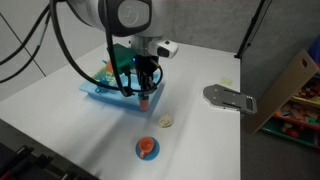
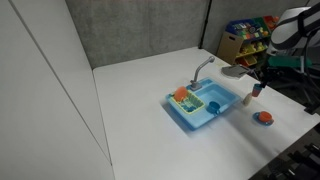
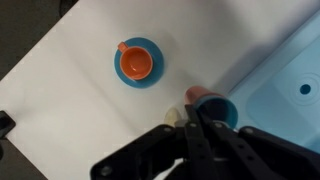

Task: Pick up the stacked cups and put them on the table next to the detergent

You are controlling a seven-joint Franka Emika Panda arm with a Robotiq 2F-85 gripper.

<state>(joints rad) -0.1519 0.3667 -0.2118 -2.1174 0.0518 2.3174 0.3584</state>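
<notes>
The stacked cups [image 3: 212, 103], red-orange with a blue one, are held between my gripper's [image 3: 196, 122] fingers. In both exterior views the gripper [image 1: 147, 88] [image 2: 257, 84] hangs just beside the blue toy sink, with the cups [image 1: 146, 100] [image 2: 256, 96] at its tips, well above the white table [image 1: 70, 110]. The pale cream detergent [image 1: 167, 121] lies on the table a short way from the cups. In the wrist view only a sliver of the detergent [image 3: 175, 117] shows behind the fingers.
The blue toy sink [image 1: 108, 88] [image 2: 205, 105] [image 3: 290, 80] holds an orange-and-green item. A round blue saucer with an orange cup on it lies near the table's front. A grey flat piece [image 1: 228, 97] lies by the far edge, and a shelf of coloured toy bins stands beyond it.
</notes>
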